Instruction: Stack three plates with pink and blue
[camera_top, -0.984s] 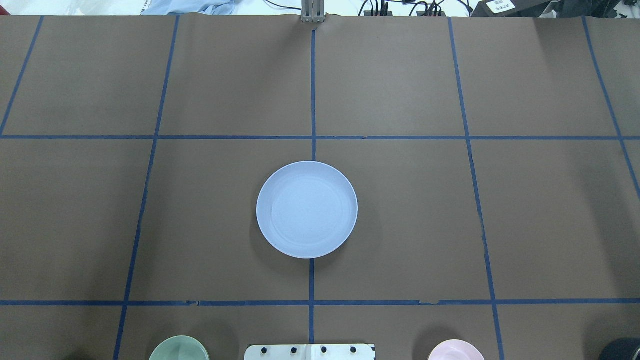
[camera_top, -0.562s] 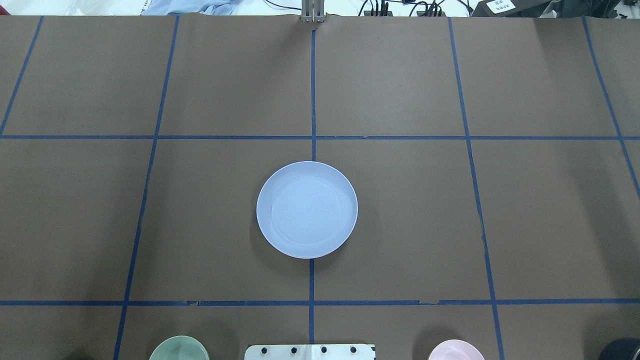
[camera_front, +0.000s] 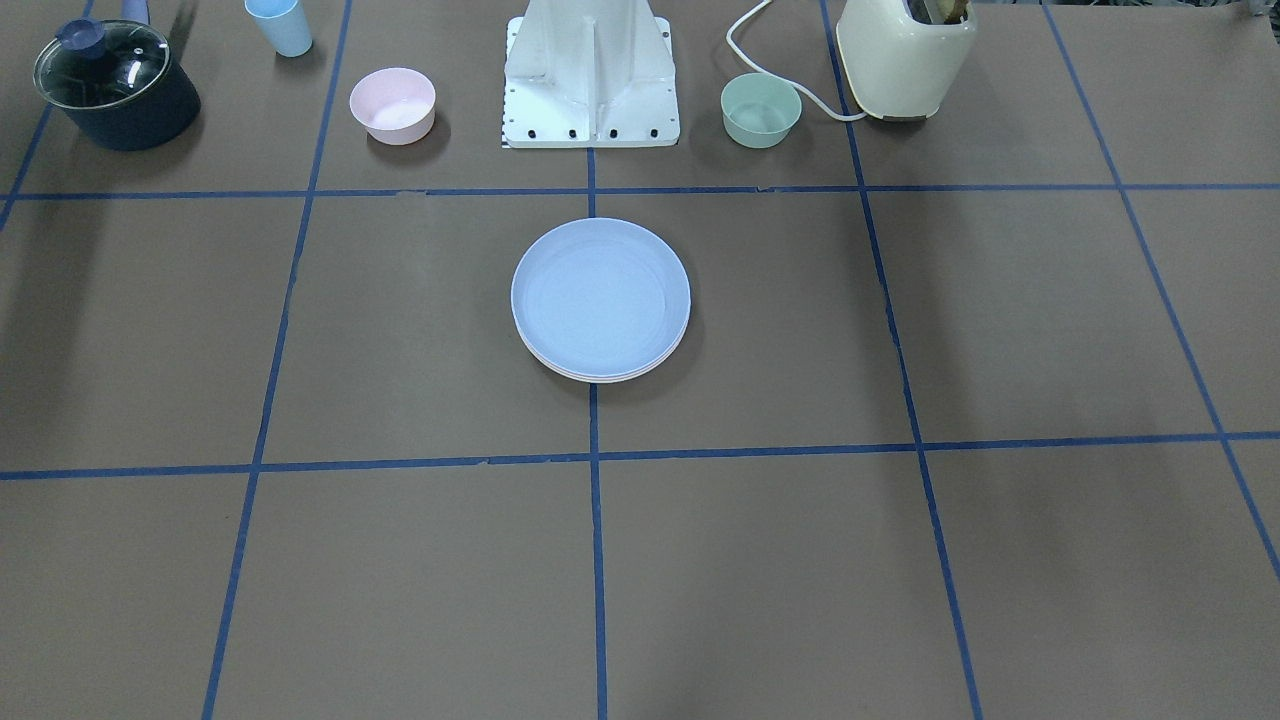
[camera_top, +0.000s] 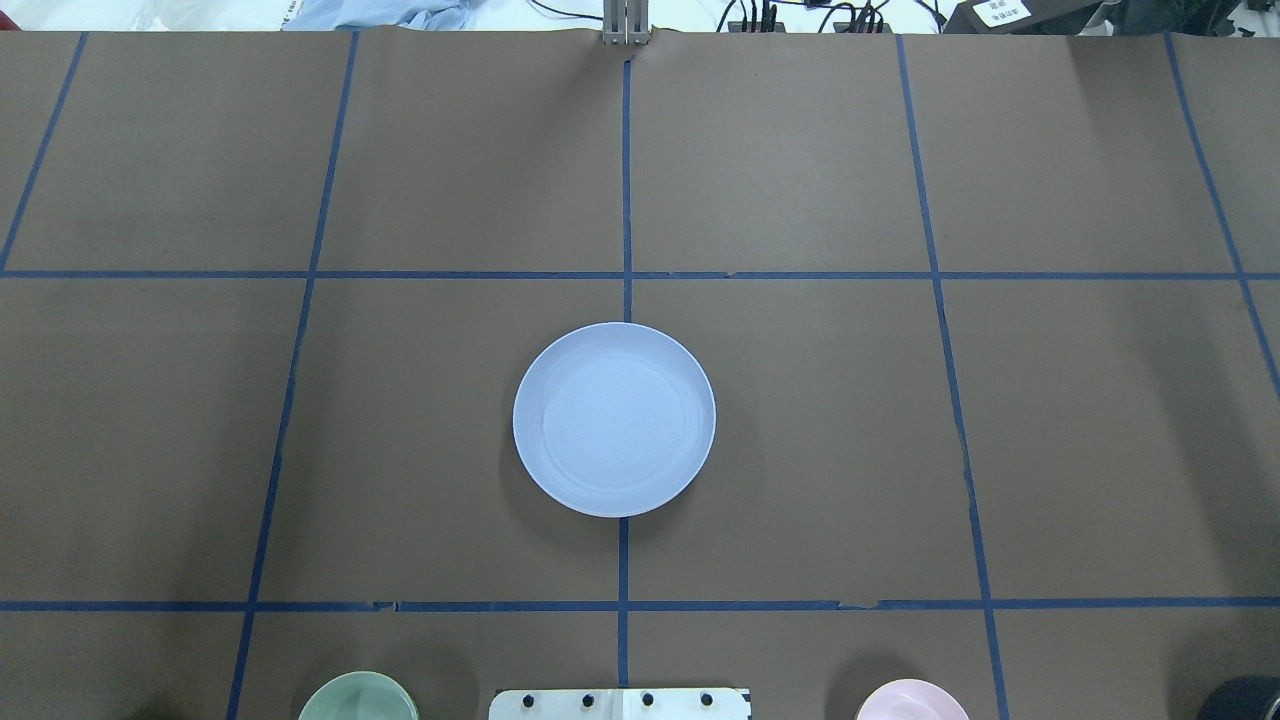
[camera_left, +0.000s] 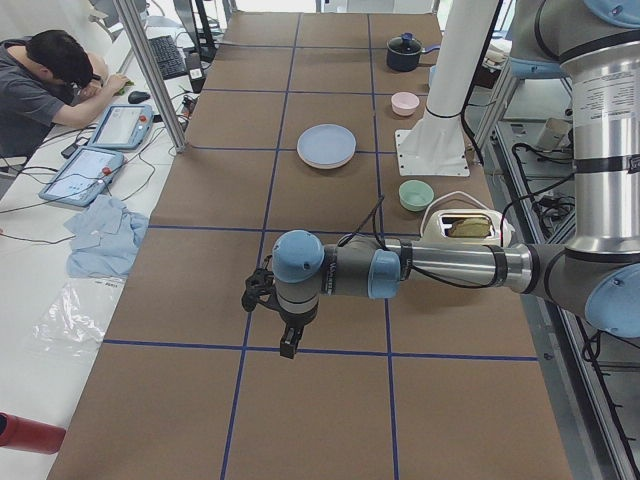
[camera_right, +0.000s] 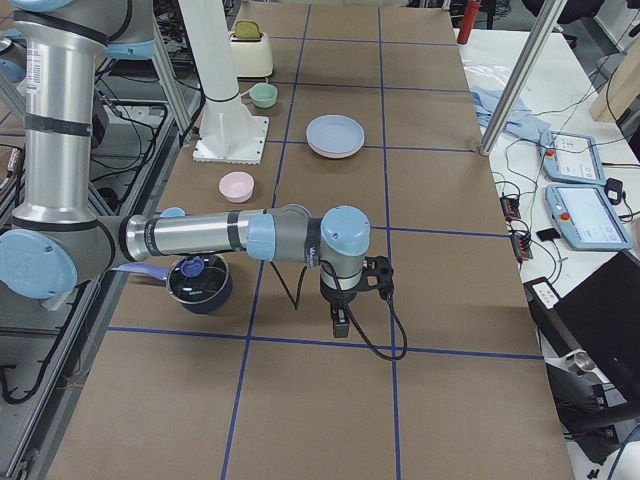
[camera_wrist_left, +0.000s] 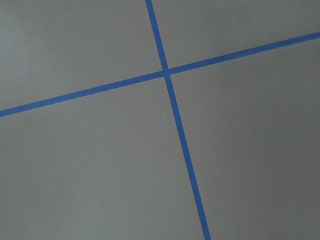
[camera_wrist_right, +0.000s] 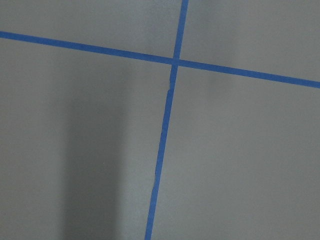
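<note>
The light blue plate lies on top of a stack at the table's middle, also seen in the front view. Pale rims of the plates beneath it peek out at its near edge; their colours are hard to tell. My left gripper points down over bare table far from the stack, seen only in the exterior left view. My right gripper points down at the other end, seen only in the exterior right view. I cannot tell whether either is open or shut. Both wrist views show only brown table and blue tape.
By the robot base stand a small pink bowl and a small green bowl. A lidded dark pot, a blue cup and a cream toaster stand along the same edge. An operator sits beside the table.
</note>
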